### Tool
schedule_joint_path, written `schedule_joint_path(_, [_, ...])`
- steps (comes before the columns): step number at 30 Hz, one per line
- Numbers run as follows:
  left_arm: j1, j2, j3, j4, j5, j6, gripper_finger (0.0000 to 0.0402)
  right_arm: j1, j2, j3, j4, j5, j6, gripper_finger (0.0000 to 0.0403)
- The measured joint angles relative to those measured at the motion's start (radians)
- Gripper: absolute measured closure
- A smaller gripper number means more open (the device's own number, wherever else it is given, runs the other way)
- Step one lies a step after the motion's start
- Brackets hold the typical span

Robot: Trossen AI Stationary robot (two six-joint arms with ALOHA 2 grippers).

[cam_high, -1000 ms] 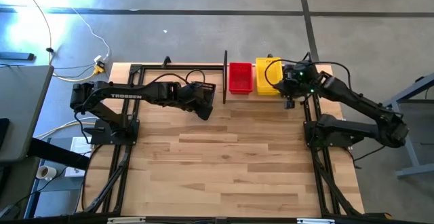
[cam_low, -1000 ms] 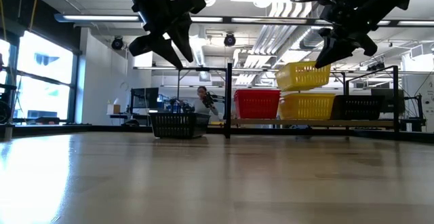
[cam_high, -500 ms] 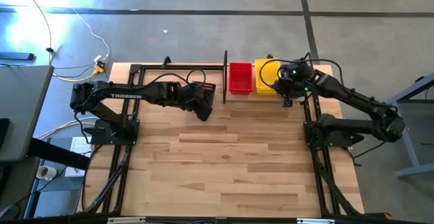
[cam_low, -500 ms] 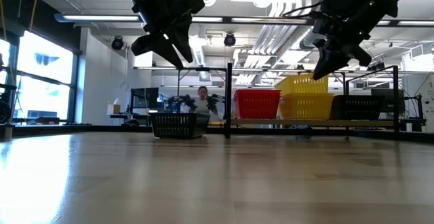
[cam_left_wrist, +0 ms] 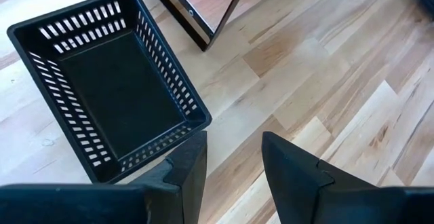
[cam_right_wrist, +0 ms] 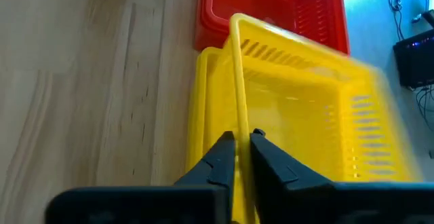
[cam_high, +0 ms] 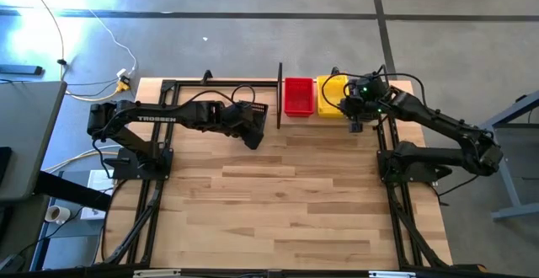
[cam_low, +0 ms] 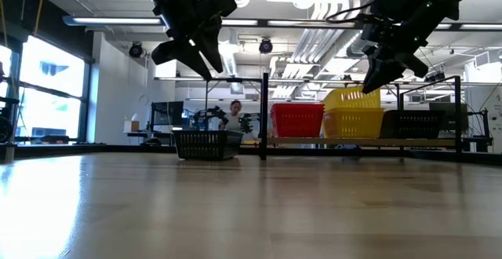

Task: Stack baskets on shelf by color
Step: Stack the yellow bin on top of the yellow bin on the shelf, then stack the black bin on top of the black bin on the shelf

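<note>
Over the shelf (cam_low: 361, 141) at the far edge of the table (cam_high: 286, 202), the right pincer (cam_right_wrist: 241, 149) was clamped on the near rim of a yellow basket (cam_right_wrist: 298, 108), which sat tilted and only partly nested into a second yellow basket (cam_right_wrist: 210, 115) resting on the shelf board. The main risk, as I judged it, was a crooked seat: let go while the upper basket was still canted, it could wedge on the lower rim or slide off behind the shelf. Pressing down off-centre might also shove the stack sideways into the red basket (cam_high: 298, 96), which stood just beside it and looked to be touching.

A black basket on the shelf (cam_low: 413, 123) occupied the other side of the yellow stack, so there was little room for sideways correction (the black end post stood close there too).

Well apart from all this, the left pincer (cam_left_wrist: 234, 156) hung with its fingers apart above the table, just beside a black basket on the table (cam_left_wrist: 102, 81) lying short of the shelf's end post (cam_high: 280, 93). That post stood between this basket and the shelf board, and would have to be cleared by lifting over it.
</note>
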Motion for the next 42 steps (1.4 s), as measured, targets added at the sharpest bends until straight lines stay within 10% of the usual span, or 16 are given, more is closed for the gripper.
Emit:
schedule_joint_path(10, [0.0,0.0,0.0,0.0,0.0,-0.001,0.027,0.0,0.0,0.01,-0.001,0.0,0.016,0.0296])
schedule_joint_path(42, [0.267,0.041,0.001,-0.196,-0.024,-0.14,0.0271,0.267,-0.001,0.154,-0.103,-0.01,0.627,0.0292])
